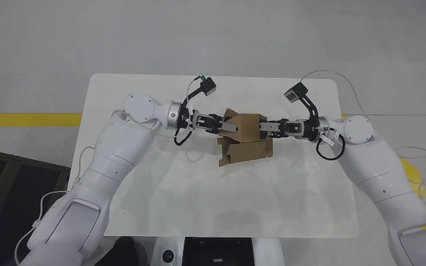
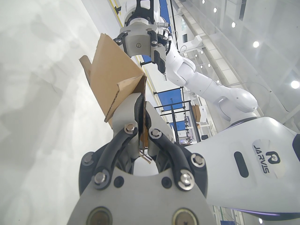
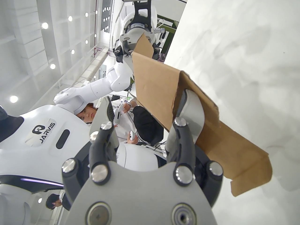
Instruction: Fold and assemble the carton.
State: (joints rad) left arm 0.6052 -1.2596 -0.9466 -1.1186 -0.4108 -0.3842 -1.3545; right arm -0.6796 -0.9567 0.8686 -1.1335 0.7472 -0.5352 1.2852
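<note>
left fingers [image 2: 124, 111] were clamped on an edge of the brown carton [image 2: 110, 76], with a cardboard flap pinched between them. right fingers [image 3: 191, 111] stood spread apart, one tucked into a fold of the carton, the other free in the air. from above, the half-folded carton sat between both arms over the middle of the white table [image 1: 200, 199]; whether it rested there or hung raised could not be told.

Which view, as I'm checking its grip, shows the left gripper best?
Left wrist view: the left gripper is close up, shut on the carton edge. Top view shows it small; right wrist view, far off, partly behind the carton.
</note>
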